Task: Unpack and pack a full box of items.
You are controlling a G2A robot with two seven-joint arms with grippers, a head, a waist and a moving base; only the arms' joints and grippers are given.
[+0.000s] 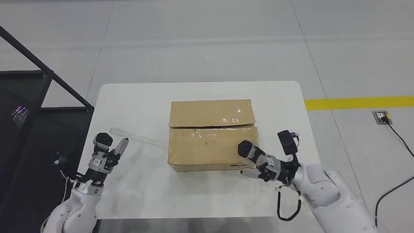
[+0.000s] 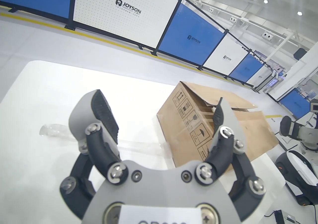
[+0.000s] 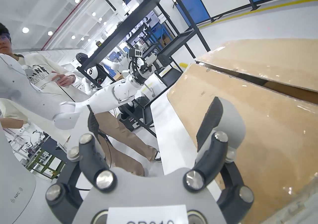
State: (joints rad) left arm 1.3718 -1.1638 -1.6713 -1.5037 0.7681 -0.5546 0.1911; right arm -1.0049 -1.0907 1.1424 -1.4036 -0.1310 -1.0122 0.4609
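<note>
A brown cardboard box (image 1: pixel 212 136) stands in the middle of the white table (image 1: pixel 278 103), its two top flaps folded down with a narrow gap between them. My right gripper (image 1: pixel 248 161) is open at the box's near right corner. In the right wrist view one finger is over the box's top, and nothing sits between the fingers of this gripper (image 3: pixel 154 123). My left gripper (image 1: pixel 111 147) hovers open over the table's left side, apart from the box. The left wrist view has its fingers (image 2: pixel 161 120) spread wide, with the box (image 2: pixel 198 120) beyond them.
A clear plastic strip (image 1: pixel 137 136) lies on the table between the left gripper and the box, also seen as a transparent strip (image 2: pixel 57 132). A black metal rack (image 1: pixel 39 84) stands off the table's left edge. Bare table lies behind and beside the box.
</note>
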